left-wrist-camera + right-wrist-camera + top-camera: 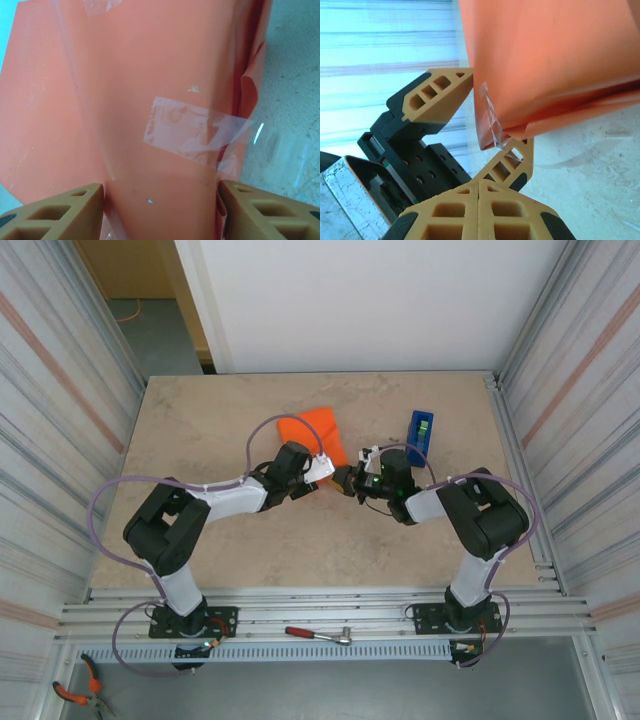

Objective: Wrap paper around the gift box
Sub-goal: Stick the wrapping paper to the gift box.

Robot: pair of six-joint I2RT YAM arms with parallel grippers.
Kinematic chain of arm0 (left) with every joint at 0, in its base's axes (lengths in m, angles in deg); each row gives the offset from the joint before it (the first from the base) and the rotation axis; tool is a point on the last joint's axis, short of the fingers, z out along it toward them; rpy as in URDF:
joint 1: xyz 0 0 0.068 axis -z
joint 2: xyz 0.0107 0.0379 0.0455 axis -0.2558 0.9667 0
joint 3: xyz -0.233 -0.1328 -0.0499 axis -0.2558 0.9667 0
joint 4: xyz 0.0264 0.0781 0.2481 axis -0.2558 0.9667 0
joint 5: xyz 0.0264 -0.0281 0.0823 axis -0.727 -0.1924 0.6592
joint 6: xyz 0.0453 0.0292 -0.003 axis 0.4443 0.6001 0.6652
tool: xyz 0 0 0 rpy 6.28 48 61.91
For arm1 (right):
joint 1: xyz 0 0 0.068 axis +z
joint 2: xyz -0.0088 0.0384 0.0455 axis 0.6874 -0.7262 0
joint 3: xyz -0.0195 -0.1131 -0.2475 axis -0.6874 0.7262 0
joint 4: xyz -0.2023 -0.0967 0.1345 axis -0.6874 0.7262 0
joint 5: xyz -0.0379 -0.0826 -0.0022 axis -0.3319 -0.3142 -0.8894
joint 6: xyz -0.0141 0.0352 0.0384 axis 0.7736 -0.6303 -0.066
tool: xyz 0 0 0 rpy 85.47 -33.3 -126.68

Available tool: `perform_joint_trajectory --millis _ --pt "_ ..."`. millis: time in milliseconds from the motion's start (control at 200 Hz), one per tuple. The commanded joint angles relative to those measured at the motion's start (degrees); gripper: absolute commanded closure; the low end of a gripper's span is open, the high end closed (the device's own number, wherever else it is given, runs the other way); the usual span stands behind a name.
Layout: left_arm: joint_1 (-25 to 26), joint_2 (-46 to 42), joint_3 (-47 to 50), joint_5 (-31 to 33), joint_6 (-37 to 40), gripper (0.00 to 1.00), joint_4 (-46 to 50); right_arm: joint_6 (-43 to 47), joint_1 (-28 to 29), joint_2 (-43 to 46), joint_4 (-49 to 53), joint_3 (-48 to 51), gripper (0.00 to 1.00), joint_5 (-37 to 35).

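The orange paper (318,427) lies folded into a parcel at mid-table, and the gift box is hidden inside it. In the left wrist view the paper (150,100) fills the space between my left gripper's (161,192) tan fingers (65,205), which stand open on both of its sides. A clear tape strip (195,131) crosses a fold and sticks out past the right edge. My left gripper (322,468) is open around the parcel's near edge. My right gripper (345,480) hovers close beside it. Its fingers (479,182) are pressed together with nothing between them, just below the paper's taped corner (492,125).
A blue tape dispenser (420,433) stands right of the parcel. A red-handled tool (318,634) lies on the front rail and pliers (75,692) at the bottom left. Striped curtains close both sides.
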Motion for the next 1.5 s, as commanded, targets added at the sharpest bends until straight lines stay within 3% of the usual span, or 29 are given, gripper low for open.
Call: perform_joint_trajectory --millis 0,576,1493 --pt "0.9 1.2 0.2 -2.5 0.5 0.4 4.9 -0.6 0.9 -0.3 -0.7 -2.3 1.0 -0.4" --pt "0.9 1.3 0.2 -2.5 0.5 0.4 4.8 -2.0 1.6 -5.2 -3.4 -4.4 1.0 -1.0" --pt "0.9 1.4 0.0 -2.3 0.7 0.41 5.0 -2.4 1.2 -5.4 -6.9 -1.9 1.0 -1.4"
